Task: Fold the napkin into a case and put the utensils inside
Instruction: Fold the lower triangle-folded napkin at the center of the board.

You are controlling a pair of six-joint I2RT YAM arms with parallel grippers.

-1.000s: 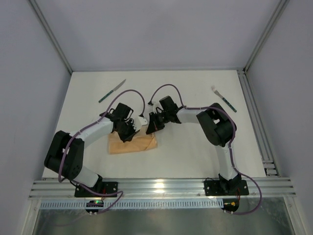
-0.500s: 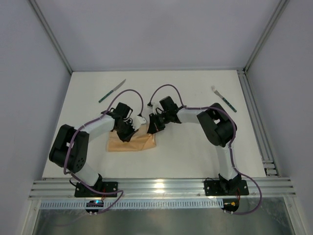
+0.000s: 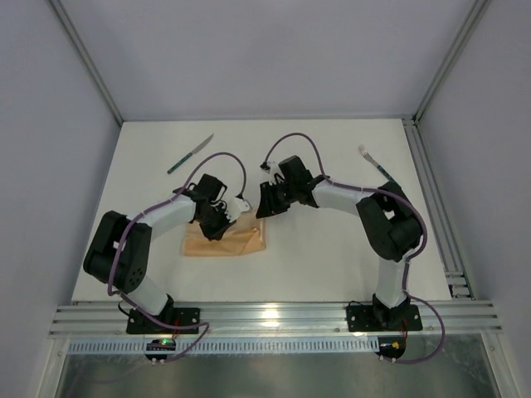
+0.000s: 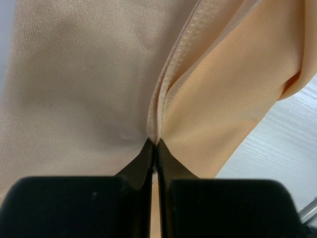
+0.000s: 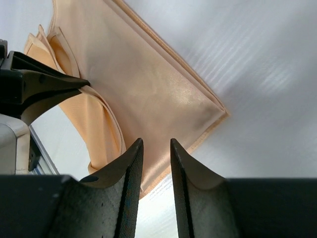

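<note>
White desk [image 3: 332, 257], walled bay. Your napkin [image 3: 242, 242] lies near-left of centre, part-folded, layers loose on one side. Left fingers [image 4: 151, 152] are pinched tight on its hemmed edge. Right fingers [image 3: 265, 205] stand narrowly apart w/ nothing btwn them, over the cloth's corner. Fabric looks thin, limp, a bit slick, so expect folds to slide; take it at hem/corners, not mid-panel. Knife [image 3: 190, 154] far-left, fork [image 3: 380, 167] far-right, both well apart from it.

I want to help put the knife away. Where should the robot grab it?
Grab the knife by its dark green handle, probably coming straight down from above with the jaws across its narrow width. It lies flat and slanted on the table, handle at the nearer end, with nothing crowding it.
</note>
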